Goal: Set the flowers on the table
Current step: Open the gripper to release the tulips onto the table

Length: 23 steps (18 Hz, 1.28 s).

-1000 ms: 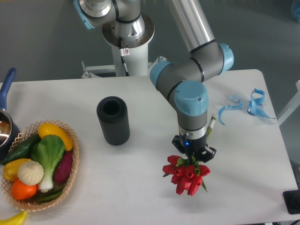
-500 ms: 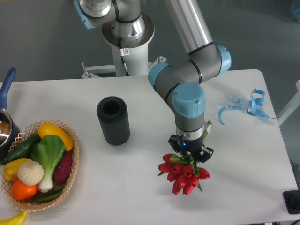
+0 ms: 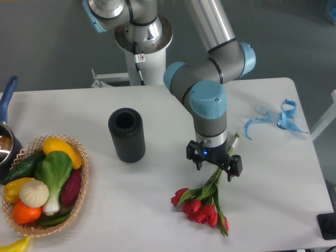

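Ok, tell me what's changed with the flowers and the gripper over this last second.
The gripper has let go of the flowers: a second ago it held the bunch by the stems, now its jaws are open and the tulips lie flat on the table, heads fanned toward the near edge. The black cylinder, basket and blue ribbon stayed put.

The flowers [image 3: 202, 205] are a small bunch of red tulips with green stems and leaves. They lie flat on the desk [image 3: 157, 210], at its near right part. The red heads fan out toward the near left, some pointing left and others toward the near edge. The green stems run up to the far right. The desk is a large white flat top with rounded corners.
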Each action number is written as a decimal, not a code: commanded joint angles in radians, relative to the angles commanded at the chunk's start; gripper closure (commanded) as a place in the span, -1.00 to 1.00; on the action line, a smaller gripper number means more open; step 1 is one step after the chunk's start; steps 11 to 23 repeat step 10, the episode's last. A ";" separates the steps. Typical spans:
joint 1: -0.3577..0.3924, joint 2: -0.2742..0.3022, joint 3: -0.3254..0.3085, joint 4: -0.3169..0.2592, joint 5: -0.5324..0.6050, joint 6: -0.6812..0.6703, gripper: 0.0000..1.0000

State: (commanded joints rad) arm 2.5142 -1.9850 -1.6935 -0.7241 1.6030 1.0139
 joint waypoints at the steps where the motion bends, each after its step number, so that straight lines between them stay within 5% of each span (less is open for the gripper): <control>1: 0.000 0.000 0.002 0.000 0.000 0.000 -1.00; 23: -0.002 0.002 -0.006 0.006 0.003 -0.002 -1.00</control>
